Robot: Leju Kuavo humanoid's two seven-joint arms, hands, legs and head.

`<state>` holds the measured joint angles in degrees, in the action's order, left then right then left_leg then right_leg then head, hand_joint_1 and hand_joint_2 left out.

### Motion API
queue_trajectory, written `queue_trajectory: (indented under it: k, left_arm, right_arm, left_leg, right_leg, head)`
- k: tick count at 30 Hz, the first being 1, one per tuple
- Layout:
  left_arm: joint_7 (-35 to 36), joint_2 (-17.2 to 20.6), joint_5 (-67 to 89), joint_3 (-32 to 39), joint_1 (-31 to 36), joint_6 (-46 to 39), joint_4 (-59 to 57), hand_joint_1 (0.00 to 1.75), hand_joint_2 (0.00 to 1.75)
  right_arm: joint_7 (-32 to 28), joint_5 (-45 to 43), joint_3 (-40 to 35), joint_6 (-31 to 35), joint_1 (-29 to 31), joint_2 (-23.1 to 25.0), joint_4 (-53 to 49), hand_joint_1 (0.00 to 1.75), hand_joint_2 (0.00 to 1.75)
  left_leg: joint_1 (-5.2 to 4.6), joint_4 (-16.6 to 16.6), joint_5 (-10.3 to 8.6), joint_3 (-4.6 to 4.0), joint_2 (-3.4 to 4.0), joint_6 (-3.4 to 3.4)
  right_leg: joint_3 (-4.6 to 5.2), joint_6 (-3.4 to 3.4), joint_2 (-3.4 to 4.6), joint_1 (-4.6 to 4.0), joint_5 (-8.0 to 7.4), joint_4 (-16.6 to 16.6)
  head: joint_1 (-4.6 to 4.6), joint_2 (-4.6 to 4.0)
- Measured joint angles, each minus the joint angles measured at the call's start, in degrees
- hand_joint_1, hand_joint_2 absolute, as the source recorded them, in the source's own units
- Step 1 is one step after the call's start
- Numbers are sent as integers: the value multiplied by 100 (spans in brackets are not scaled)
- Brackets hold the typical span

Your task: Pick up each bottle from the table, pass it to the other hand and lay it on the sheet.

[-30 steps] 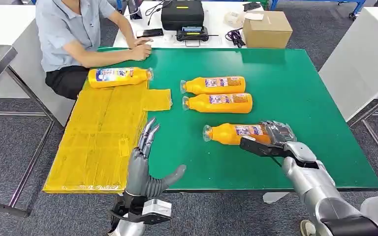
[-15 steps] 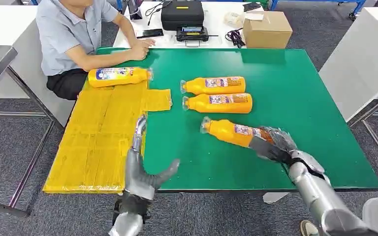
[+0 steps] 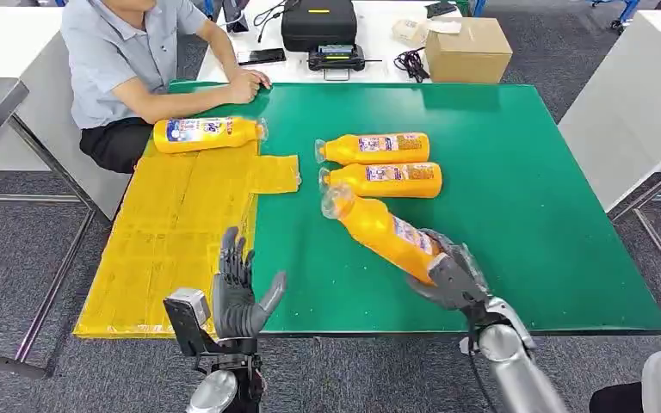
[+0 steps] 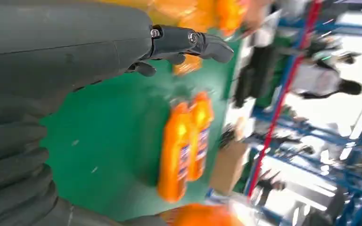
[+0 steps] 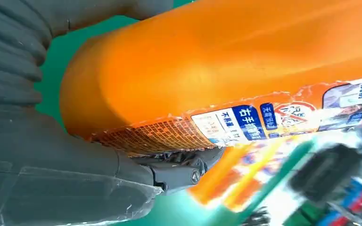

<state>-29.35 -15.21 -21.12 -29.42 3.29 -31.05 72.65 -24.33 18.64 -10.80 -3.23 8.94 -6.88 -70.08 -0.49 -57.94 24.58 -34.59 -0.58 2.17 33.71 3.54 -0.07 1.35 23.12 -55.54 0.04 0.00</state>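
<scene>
Hands are sitting nearest the camera, at the front edge of the green table point(image 3: 516, 172). The right hand point(image 3: 446, 274) is gripping the base of an orange bottle point(image 3: 379, 227), fingers wrapped around it, and is holding it tilted up off the table with the cap end pointing toward the far left. A second ago this bottle was lying flat on the green surface with the hand just reaching its base; now it is lifted and swung toward the middle, its cap hanging close over the nearer of the two lying bottles. The left hand point(image 3: 239, 292) is holding nothing, fingers spread and pointing up, thumb out to the side; it has pulled back toward the front edge and turned since the earlier frame, when its fingers were reaching further over the table. It is hovering at the seam between the green surface and the yellow sheet point(image 3: 172, 232), which is covering the left part of the table out to its front and left edges.

Farther in, two bottles point(image 3: 377, 163) are lying side by side, touching, caps to the left. Bare green is stretching to the right of them as far as the right edge. One bottle point(image 3: 211, 134) is lying on the far end of the sheet, beside a seated person point(image 3: 129, 60) whose hand is resting on the far left corner.
</scene>
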Motion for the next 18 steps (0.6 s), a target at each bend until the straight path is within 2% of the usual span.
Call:
queue_trajectory:
  k: [8, 18]
  left_arm:
    - [273, 50, -378, -262, 114, 419, -334, 0, 175]
    - [164, 105, -8, -653, 314, 415, -527, 0, 175]
  right_arm:
    - [-37, -461, -435, 59, -60, 487, -196, 175, 175]
    - [-50, -516, -1029, -42, 43, 603, -102, 175, 175]
  left_leg:
    - [-2, 0, -1, -4, -1, 1]
    - [-1, 0, -1, -7, -4, 0]
  right_leg:
    - [4, 0, -1, 1, 0, 1]
    - [7, 0, -2, 1, 0, 0]
  head:
    - [0, 0]
    - [2, 0]
